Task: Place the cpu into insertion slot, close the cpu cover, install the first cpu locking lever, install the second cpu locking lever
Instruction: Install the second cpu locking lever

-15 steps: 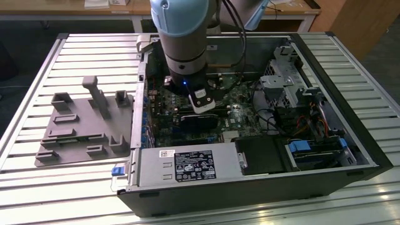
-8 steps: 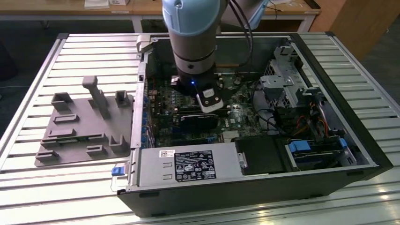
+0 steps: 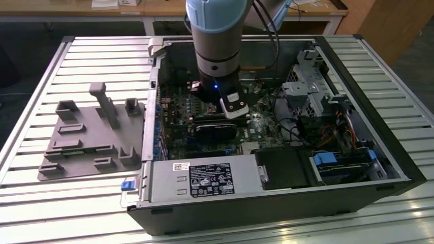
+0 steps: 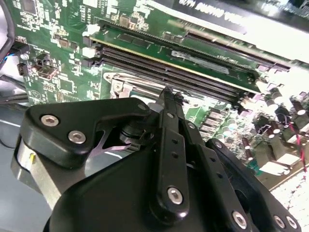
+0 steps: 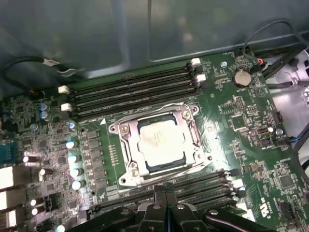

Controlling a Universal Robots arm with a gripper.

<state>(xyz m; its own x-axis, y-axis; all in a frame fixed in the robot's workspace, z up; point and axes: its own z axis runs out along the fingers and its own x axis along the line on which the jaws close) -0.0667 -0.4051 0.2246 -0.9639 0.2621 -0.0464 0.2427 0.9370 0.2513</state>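
Note:
In the first wrist view the cpu (image 5: 159,145), a silver-grey square, lies flat in the insertion slot (image 5: 164,170) on the green board. The silvery cpu cover (image 5: 124,145) is down around it. Thin bright metal rods lie along two edges of the cover, one on the far side (image 5: 159,108) and one on the near side (image 5: 193,166). My gripper (image 5: 166,192) hovers just short of the slot's near edge with its black fingers pressed together. In the second wrist view the gripper (image 4: 169,92) points at a corner of the cover (image 4: 118,84). The arm (image 3: 215,61) reaches down into the open case.
Long black memory slots (image 5: 130,92) flank the socket on both sides. A coin battery (image 5: 240,77) and loose cables (image 5: 53,65) sit near the case wall. In the exterior view a black card (image 3: 213,131), drive cage (image 3: 312,91) and power supply (image 3: 203,180) crowd the case. A grey fixture plate (image 3: 88,137) lies outside.

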